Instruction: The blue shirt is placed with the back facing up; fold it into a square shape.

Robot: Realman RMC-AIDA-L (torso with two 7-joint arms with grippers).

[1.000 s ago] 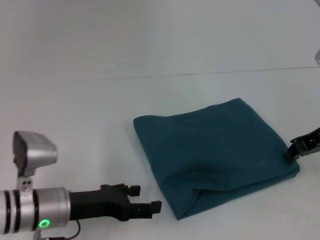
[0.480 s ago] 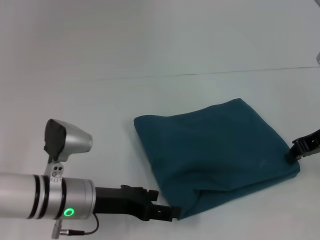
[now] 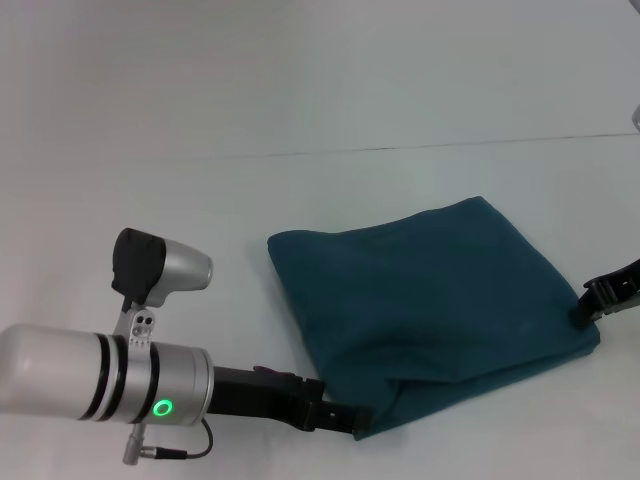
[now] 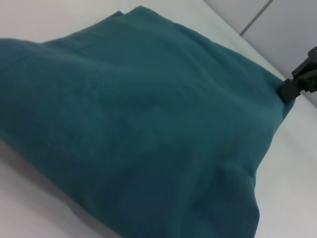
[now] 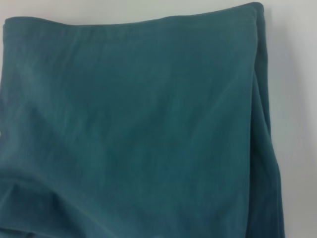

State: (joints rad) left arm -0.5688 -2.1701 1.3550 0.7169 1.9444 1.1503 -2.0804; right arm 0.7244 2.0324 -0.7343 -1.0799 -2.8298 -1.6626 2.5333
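The blue shirt (image 3: 430,300) lies folded into a rough square on the white table, plain cloth up, with a loose fold along its near edge. My left gripper (image 3: 343,420) is low at the shirt's near left corner, open, its tips touching the cloth edge. My right gripper (image 3: 590,305) rests against the shirt's right edge, close to the near right corner. The left wrist view is filled by the shirt (image 4: 138,114), with the right gripper (image 4: 293,88) at its far edge. The right wrist view shows only the shirt (image 5: 133,124) and its hemmed edge.
The white table (image 3: 150,200) stretches bare to the left of and behind the shirt. A thin seam line (image 3: 450,146) crosses the table behind the shirt. The left arm's silver forearm (image 3: 90,385) lies low along the near left.
The left arm has moved right along the table's near side until its gripper reached the shirt's near left corner. The right gripper and the shirt have stayed put.
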